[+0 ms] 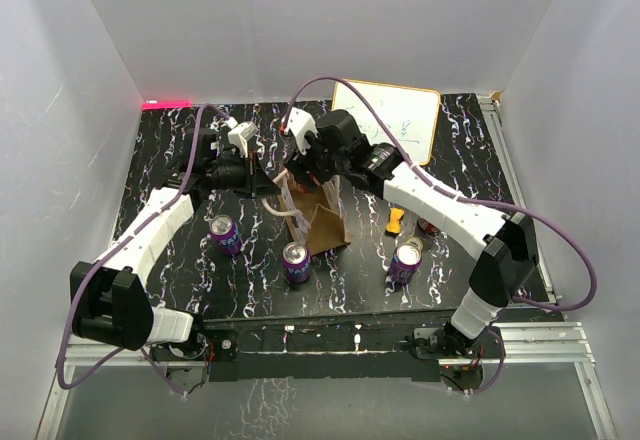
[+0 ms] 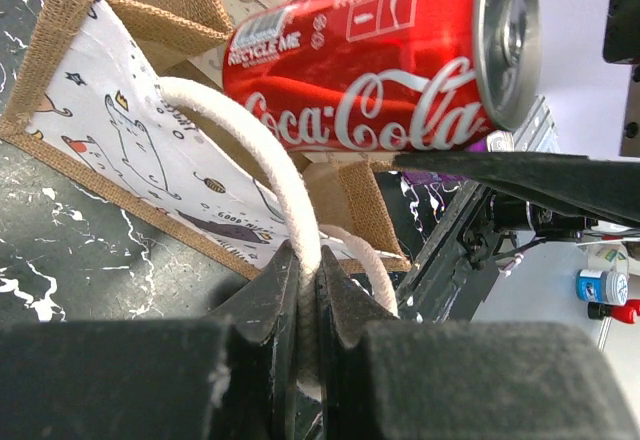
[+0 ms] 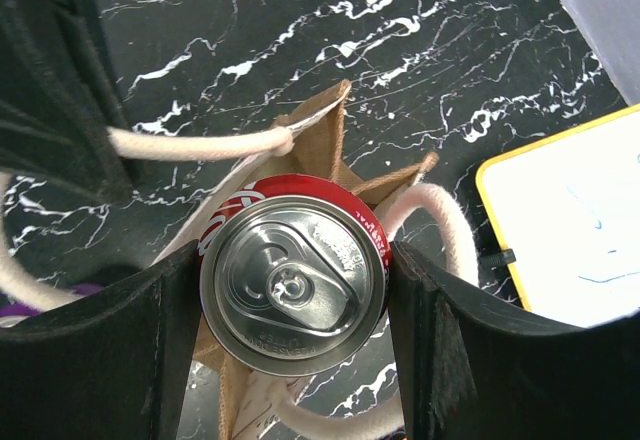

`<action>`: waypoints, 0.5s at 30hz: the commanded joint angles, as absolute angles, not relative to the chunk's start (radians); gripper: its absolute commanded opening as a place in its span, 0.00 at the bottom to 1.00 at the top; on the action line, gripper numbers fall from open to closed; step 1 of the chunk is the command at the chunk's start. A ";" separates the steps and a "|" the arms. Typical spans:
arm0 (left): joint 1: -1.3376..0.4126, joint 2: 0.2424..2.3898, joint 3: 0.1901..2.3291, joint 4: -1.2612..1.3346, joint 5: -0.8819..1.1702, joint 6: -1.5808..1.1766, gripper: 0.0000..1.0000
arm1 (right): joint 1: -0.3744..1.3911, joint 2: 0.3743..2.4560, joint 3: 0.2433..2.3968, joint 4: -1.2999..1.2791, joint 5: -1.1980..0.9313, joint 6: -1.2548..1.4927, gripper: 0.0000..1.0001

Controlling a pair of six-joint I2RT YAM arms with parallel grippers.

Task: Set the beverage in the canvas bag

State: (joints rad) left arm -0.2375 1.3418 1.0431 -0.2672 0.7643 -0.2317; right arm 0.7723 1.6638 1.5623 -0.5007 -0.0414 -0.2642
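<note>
The canvas bag [image 1: 322, 222] stands mid-table, tan-brown with a whitish patterned side [image 2: 130, 150] and cream loop handles. My left gripper [image 1: 252, 174] is shut on one cream handle [image 2: 290, 195]; the cord runs between its closed jaws [image 2: 308, 260] and is pulled left. My right gripper [image 1: 310, 168] is shut on a red Coca-Cola can [image 3: 293, 285] and holds it by the sides over the bag's open mouth [image 3: 320, 145]. The can [image 2: 380, 70] is above the bag's rim, apparently not inside. The other handle [image 3: 445, 215] loops beside the can.
Three purple cans stand on the black marbled table: left [image 1: 225, 235], front centre [image 1: 296, 262] and right [image 1: 405, 261]. A small orange object [image 1: 396, 222] lies right of the bag. A yellow-framed whiteboard [image 1: 390, 120] lies at the back right, also in the right wrist view [image 3: 570, 220].
</note>
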 commanded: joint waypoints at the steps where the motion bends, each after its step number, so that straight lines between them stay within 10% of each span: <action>1: -0.231 1.309 1.031 -0.242 0.802 -0.233 0.00 | 0.772 1.552 1.591 -0.418 -0.119 -0.301 0.08; 15: -0.218 1.293 1.001 -0.222 0.833 -0.222 0.00 | 0.772 1.616 1.623 -0.451 -0.095 -0.334 0.08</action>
State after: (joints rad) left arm -0.2253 1.3350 1.0119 -0.2359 0.7975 -0.2344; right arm 0.7723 1.6138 1.5593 -0.5453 -0.1146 -0.3153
